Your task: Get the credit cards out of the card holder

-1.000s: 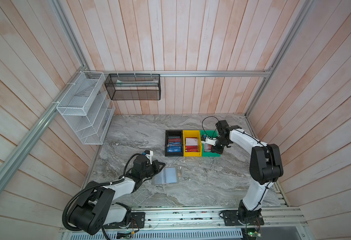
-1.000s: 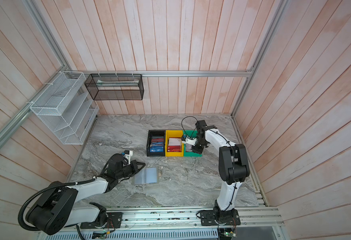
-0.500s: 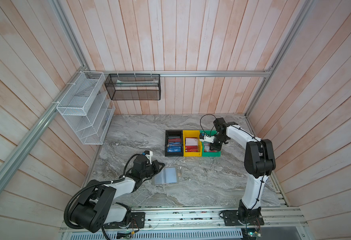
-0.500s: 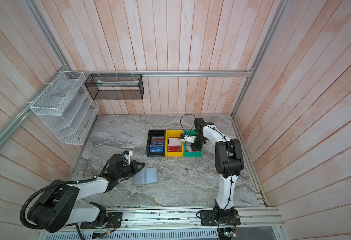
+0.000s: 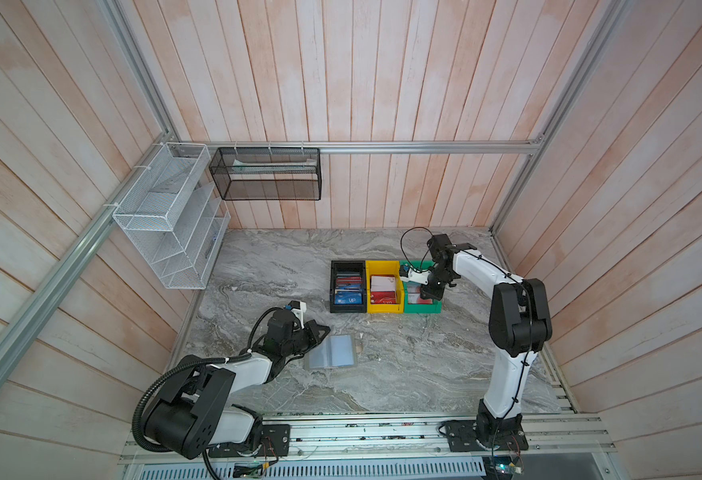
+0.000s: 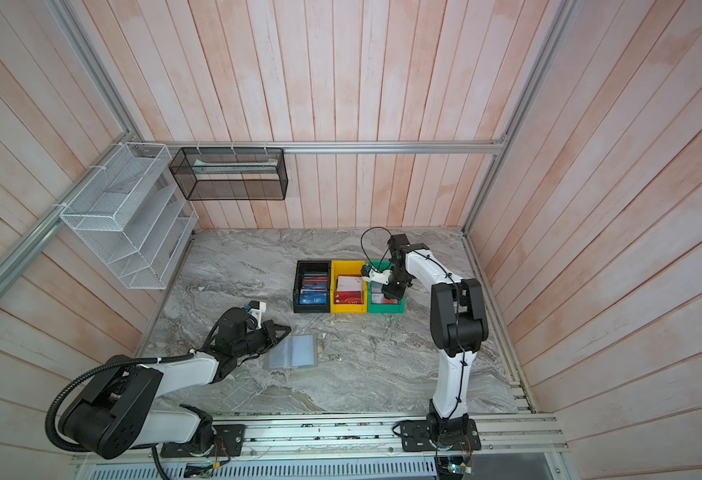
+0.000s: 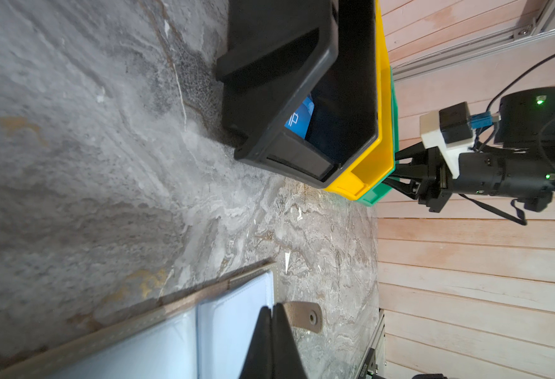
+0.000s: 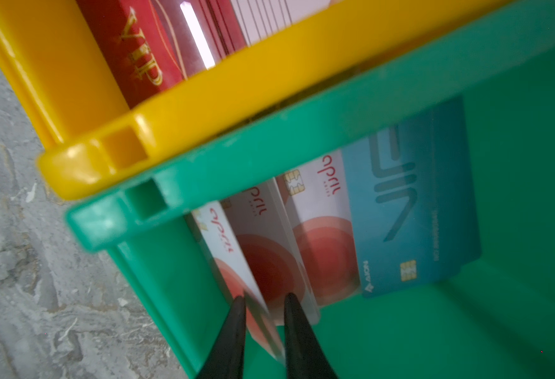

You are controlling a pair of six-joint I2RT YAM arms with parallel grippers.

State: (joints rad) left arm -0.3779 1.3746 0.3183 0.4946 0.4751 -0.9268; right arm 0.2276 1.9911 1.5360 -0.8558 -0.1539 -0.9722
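The grey-beige card holder lies open on the marble, its clear sleeves facing up. My left gripper is shut, its tips over the sleeve edge beside the snap tab. My right gripper reaches down into the green bin. Its jaws stand a little apart, with a tilted white credit card with red circles loose between them. More white cards and a blue VIP card lean in that bin.
A yellow bin with a red VIP card and a black bin with blue cards stand left of the green bin. A white wire rack and a black mesh basket hang on the walls.
The right arm has shifted slightly over the green bin and its jaws have parted around the white card. The left arm and the card holder have not moved.
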